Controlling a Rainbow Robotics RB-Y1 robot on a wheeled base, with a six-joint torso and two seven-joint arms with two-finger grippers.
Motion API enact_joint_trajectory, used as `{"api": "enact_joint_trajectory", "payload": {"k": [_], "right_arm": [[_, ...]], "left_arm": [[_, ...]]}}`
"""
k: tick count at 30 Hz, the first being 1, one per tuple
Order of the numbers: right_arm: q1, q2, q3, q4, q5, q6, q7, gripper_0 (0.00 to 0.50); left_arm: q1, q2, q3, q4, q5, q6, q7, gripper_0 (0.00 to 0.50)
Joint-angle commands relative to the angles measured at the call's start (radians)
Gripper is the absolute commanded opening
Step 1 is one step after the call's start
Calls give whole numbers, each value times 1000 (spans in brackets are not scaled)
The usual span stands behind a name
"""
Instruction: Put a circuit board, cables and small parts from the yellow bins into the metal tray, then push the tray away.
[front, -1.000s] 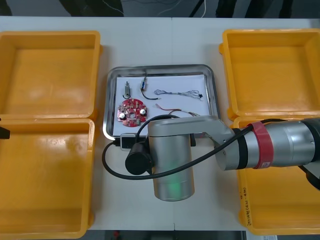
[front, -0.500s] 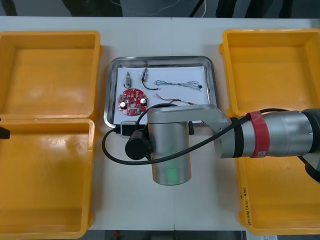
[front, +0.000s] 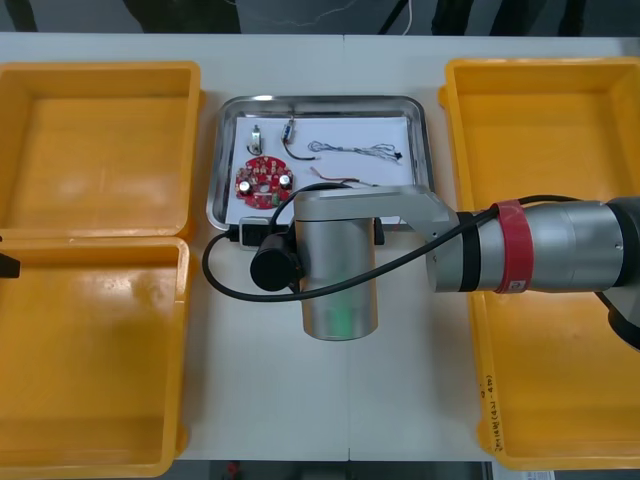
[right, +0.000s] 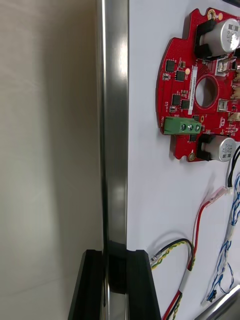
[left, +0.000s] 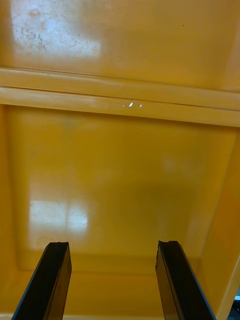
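R gripper (right: 116, 252) grips the near rim of the tray (front: 425, 150), jaws narrow w/ the shiny steel lip between them. Bare table (front: 320, 65) lies beyond the tray's far rim. Yellow bins (front: 100, 150) flank it close on both sides. Inside, on the white floor: round red board (front: 263, 182), blue-white cable (front: 355, 150), red-yellow cable (front: 330, 180), black cable (front: 290, 132), small metal part (front: 256, 136). L gripper (left: 112, 245) hangs over a smooth, glossy bin floor, jaws wide.
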Motion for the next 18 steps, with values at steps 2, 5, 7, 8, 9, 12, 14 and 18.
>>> {"api": "enact_joint_trajectory", "payload": {"k": [2, 5, 7, 8, 9, 12, 14, 18], "right_arm": [[-62, -12, 13, 20, 15, -32, -38, 41], [-71, -12, 15, 36, 20, -55, -34, 41], [-76, -14, 15, 43, 20, -66, -32, 42], [-77, -15, 15, 44, 20, -69, -31, 41], [-79, -17, 13, 47, 20, -75, -29, 43], [-82, -18, 15, 58, 20, -87, -26, 43], [-88, -21, 15, 70, 20, -106, -18, 43], [-94, -23, 15, 89, 23, -146, -9, 43]], "left_arm": [[14, 46, 28, -29, -9, 6, -85, 500], [14, 46, 28, -29, -9, 6, -85, 500], [14, 46, 28, -29, -9, 6, -85, 500], [14, 46, 28, -29, -9, 6, -85, 500], [14, 46, 28, -29, -9, 6, -85, 500], [14, 46, 28, -29, -9, 6, -85, 500], [14, 46, 28, -29, -9, 6, -85, 500], [14, 46, 28, -29, -9, 6, -85, 500]]}}
